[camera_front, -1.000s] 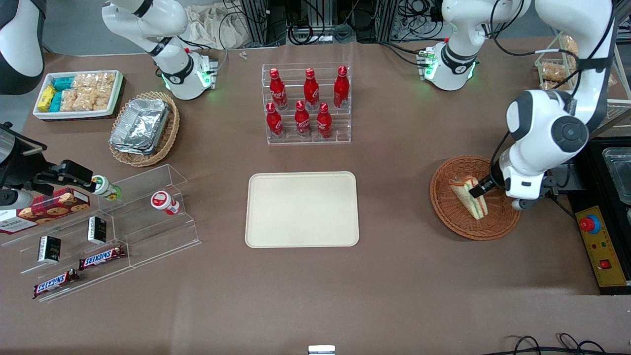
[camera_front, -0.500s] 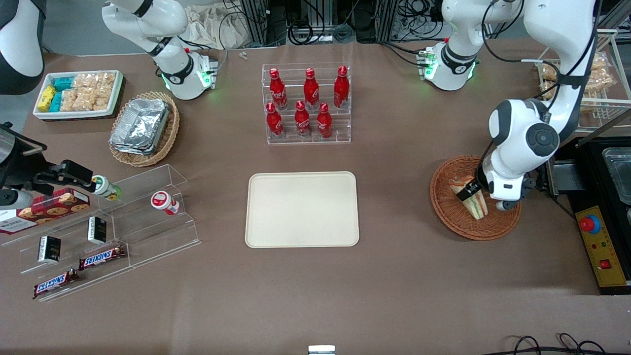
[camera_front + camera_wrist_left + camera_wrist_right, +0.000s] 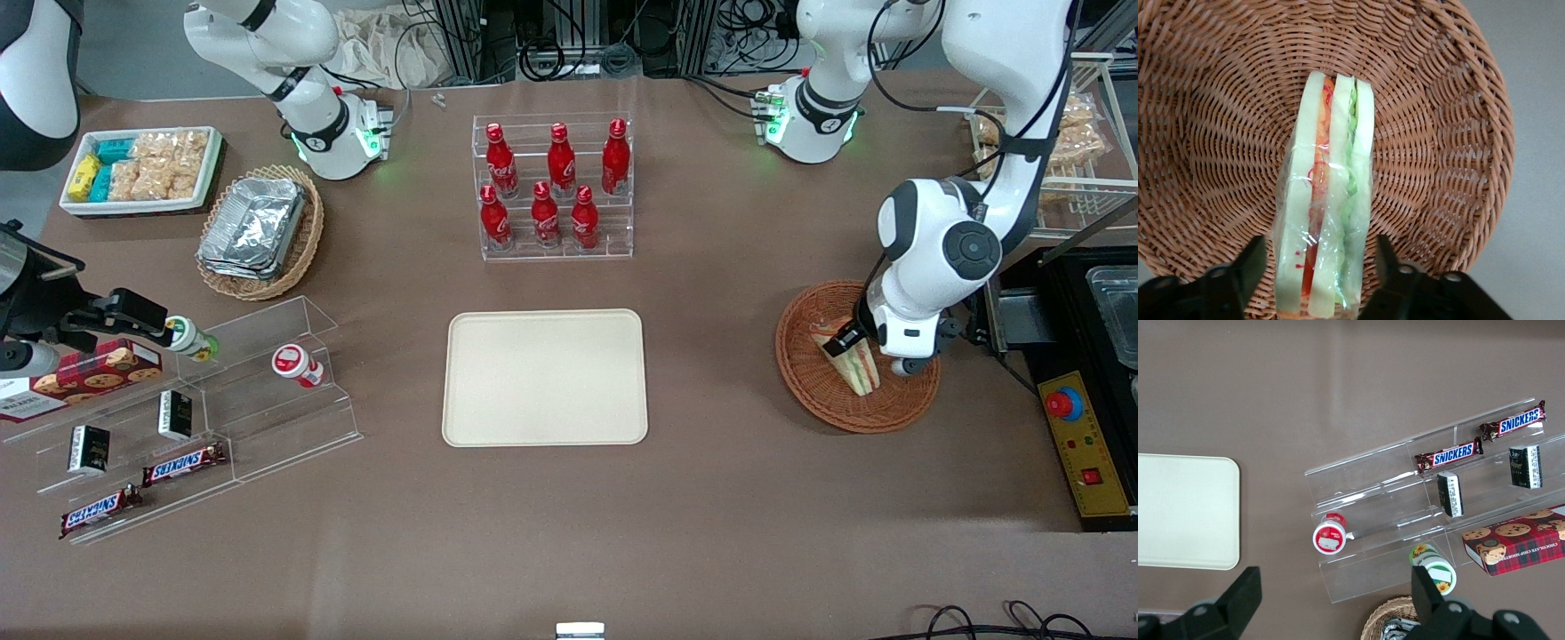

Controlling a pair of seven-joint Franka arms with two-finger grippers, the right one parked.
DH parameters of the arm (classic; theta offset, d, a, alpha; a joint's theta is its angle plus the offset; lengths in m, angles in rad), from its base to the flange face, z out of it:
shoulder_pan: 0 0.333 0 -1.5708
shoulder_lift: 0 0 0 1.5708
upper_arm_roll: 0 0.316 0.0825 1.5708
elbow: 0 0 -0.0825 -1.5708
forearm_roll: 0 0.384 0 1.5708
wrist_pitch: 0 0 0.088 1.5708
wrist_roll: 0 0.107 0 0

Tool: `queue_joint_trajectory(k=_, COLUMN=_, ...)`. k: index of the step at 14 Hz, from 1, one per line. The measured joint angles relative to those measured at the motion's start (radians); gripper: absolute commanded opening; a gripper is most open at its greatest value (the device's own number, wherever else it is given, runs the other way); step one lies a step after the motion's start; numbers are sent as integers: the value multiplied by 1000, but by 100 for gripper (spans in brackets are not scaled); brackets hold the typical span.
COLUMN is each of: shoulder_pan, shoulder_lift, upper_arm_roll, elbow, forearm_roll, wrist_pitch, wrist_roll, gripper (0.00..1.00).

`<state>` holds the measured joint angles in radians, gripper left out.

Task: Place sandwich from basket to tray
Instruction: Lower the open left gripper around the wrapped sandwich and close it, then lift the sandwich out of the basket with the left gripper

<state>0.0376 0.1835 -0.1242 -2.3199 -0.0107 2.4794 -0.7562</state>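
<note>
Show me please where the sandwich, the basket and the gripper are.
sandwich (image 3: 1328,200): left wrist view, on its wrapped middle.
basket (image 3: 805,373): front view, on its bare woven wall.
gripper (image 3: 1318,267): left wrist view, open, midway between fingertips, astride the sandwich.

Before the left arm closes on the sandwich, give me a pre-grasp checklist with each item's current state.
1. Gripper open: ok.
2. Fingers straddle the sandwich, one on each side: ok.
3. Sandwich lies in the reddish-brown basket: ok.
4. Wrap looks intact: ok as far as visible.
5. Tray bare for the drop: ok.
6. Fingers low enough for a firm grip: cannot tell.
</note>
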Motion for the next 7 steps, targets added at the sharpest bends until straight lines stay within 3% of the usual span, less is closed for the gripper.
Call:
queue_joint_trajectory(k=1, shoulder_pan=0, shoulder_lift=0, upper_arm_roll=0, elbow=1, forearm_roll=0, wrist_pitch=2, wrist_roll=0, gripper=2)
queue_joint_trajectory(k=5, shoulder_pan=1, shoulder_lift=-30, upper_arm_roll=1, elbow=14, forearm_roll=0, wrist_pitch=-25, wrist_roll=-14, gripper=0)
queue_joint_trajectory(k=7, shoulder_pan=1, shoulder_lift=-83, upper_arm_roll=1, elbow=63, forearm_roll=1, wrist_pitch=-171, wrist_roll=-28, gripper=0)
